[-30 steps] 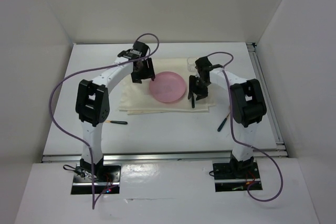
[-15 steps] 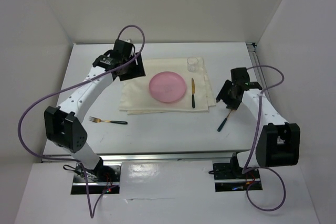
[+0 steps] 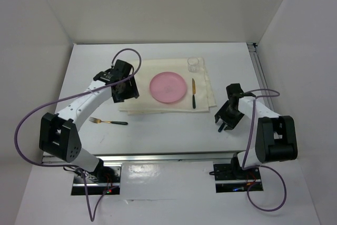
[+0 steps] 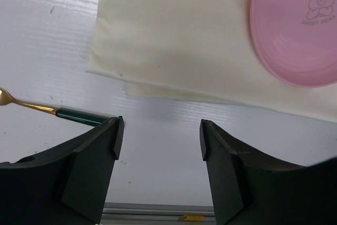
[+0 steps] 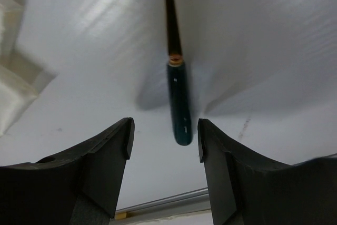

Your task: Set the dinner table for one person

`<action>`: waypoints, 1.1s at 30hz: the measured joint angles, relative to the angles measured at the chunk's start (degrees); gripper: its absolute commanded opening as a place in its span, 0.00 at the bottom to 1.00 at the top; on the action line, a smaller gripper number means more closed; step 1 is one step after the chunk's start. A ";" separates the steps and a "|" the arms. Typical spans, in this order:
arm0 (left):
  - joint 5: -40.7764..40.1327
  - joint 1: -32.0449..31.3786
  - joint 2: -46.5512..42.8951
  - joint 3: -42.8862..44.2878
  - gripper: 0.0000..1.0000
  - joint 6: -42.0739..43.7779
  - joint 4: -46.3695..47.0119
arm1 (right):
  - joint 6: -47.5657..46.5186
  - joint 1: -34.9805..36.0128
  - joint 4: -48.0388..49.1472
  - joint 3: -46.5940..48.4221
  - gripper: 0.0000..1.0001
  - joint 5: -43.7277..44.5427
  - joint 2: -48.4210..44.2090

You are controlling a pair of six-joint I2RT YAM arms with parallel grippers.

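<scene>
A matte-white rectangular desk [image 3: 158, 135] is carrying a cream cloth mat [image 3: 138, 101] and a round pink plate [image 3: 168, 87] near its centre. Right jaws are hovering spread over a green-handled, gold-stemmed utensil [image 5: 179, 104] at the plate's four o'clock. Left jaws are hanging spread and empty above the mat's eight o'clock corner. Probably fetching cutlery; the next move calls for lowering and closing on that handle.

White dinner table [image 3: 158, 130] with metal rails, cream cloth mat [image 3: 152, 107] at centre, green-handled fork [image 3: 108, 121] lower left, dark-handled utensil [image 5: 179, 111] mid-frame in the right wrist view
</scene>
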 measured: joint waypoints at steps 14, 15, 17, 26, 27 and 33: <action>0.28 0.00 -2.03 -1.22 0.76 -1.60 0.57 | 1.14 0.00 1.07 -3.76 0.45 2.23 -0.92; 0.28 0.00 -2.03 -1.29 0.76 -1.66 0.59 | 1.03 0.00 1.27 -3.61 0.40 2.19 -0.59; 0.28 0.00 -2.03 -1.73 0.75 -1.79 0.68 | 0.68 0.00 1.38 -2.84 0.26 2.19 0.39; 0.11 0.26 -2.03 -7.56 0.78 -8.50 0.33 | -7.50 1.73 3.39 1.29 0.00 2.56 -2.69; 0.00 0.39 -2.03 -8.33 0.81 -9.55 0.31 | -9.55 2.27 3.74 2.47 0.00 1.57 -3.34; -0.96 1.09 -2.01 -10.34 0.85 -14.56 -0.63 | -19.41 4.96 4.68 17.99 0.00 -3.34 4.94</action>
